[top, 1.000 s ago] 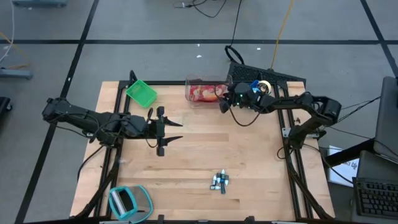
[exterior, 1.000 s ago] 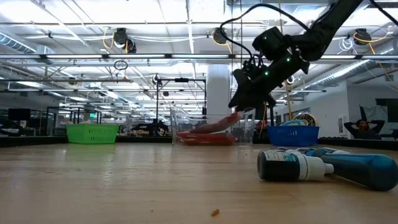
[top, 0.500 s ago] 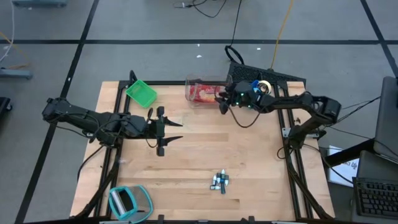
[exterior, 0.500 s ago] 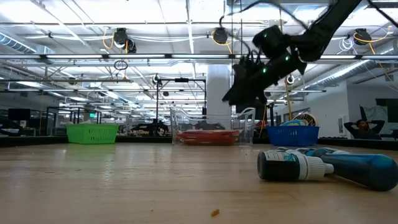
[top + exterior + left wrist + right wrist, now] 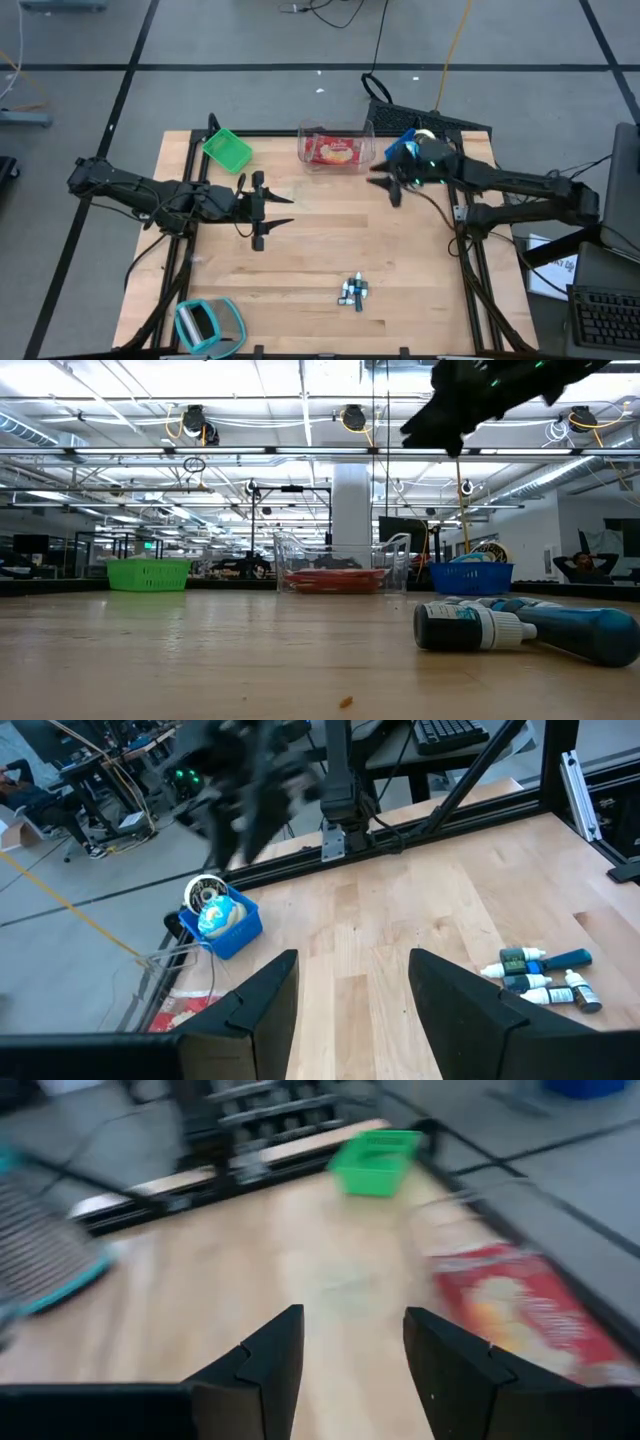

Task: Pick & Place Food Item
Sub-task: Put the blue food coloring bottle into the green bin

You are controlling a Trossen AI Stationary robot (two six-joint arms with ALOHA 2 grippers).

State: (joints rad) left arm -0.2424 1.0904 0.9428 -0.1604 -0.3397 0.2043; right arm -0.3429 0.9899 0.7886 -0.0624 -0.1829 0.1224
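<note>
A red food bag [image 5: 337,150] lies flat inside a clear container [image 5: 304,140] at the table's far edge; the low view shows the bag [image 5: 335,578] on the container's floor. My right gripper [image 5: 385,185] hangs open in the air to the right of the container and nearer than it, nothing between its fingers [image 5: 350,1325]. In the low view it is high above the table [image 5: 450,415]. My left gripper [image 5: 262,210] waits open over the table's left middle, empty [image 5: 350,970].
A green basket [image 5: 228,150] stands at the far left, a blue basket [image 5: 408,143] right of the container, partly under my right arm. Small bottles [image 5: 353,292] lie near the front middle, and a teal object [image 5: 207,325] at the front left corner.
My right gripper has pulled away from the clear container, rising and going toward the table's right and near edges while tipping up toward level. The red bag, one end of which slanted up by the gripper, has dropped flat inside the container.
</note>
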